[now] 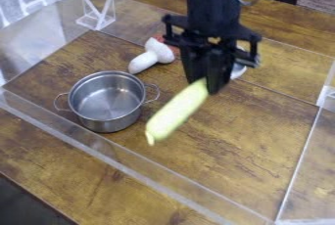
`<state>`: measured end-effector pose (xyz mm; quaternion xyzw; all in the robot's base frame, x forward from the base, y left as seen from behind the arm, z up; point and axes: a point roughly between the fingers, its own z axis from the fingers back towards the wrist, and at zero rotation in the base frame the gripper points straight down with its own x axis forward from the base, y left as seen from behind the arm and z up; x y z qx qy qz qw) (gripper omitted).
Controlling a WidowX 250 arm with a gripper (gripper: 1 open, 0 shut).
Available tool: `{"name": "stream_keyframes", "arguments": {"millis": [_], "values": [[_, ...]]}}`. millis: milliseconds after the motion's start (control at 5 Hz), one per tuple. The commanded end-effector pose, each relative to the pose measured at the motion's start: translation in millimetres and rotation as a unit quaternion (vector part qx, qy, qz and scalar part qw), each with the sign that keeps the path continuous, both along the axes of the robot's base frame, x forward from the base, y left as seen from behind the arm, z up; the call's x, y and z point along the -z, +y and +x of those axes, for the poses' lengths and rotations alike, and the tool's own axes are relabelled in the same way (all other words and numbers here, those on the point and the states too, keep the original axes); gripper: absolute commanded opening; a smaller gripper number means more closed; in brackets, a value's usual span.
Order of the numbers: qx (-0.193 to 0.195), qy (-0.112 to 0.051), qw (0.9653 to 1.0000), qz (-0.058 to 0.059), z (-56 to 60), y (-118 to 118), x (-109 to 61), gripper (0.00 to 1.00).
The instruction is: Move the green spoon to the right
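Green spoon [177,112] hangs mid-frame, gripped in the pincer [201,72], beside the pot [108,102]; its upper end is hidden by the pincer.

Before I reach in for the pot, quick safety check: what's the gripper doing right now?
Gripper: closed on the green spoon, holding it by its thick handle.

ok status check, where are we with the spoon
jaws shut on green spoon, spoon appears lifted over the table, right of the pot in view; nothing seen blocking its right side
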<state>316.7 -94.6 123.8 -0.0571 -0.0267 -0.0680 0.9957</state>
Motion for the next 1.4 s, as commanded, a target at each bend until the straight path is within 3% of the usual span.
{"name": "stream_keyframes", "arguments": {"millis": [0,200,600,1000,1200], "values": [[0.006,-0.049,0.9987,-0.013,-6.4,-20.3,-24.3,1.0],[0.0,-0.051,0.9986,-0.011,-5.1,-20.8,-28.4,1.0],[0.054,-0.016,0.9984,-0.007,0.7,-17.5,-1.5,1.0],[0.012,-0.077,0.997,0.007,10.2,39.5,-28.9,1.0],[-0.019,-0.102,0.9943,0.024,2.9,69.0,-28.8,1.0]]}}
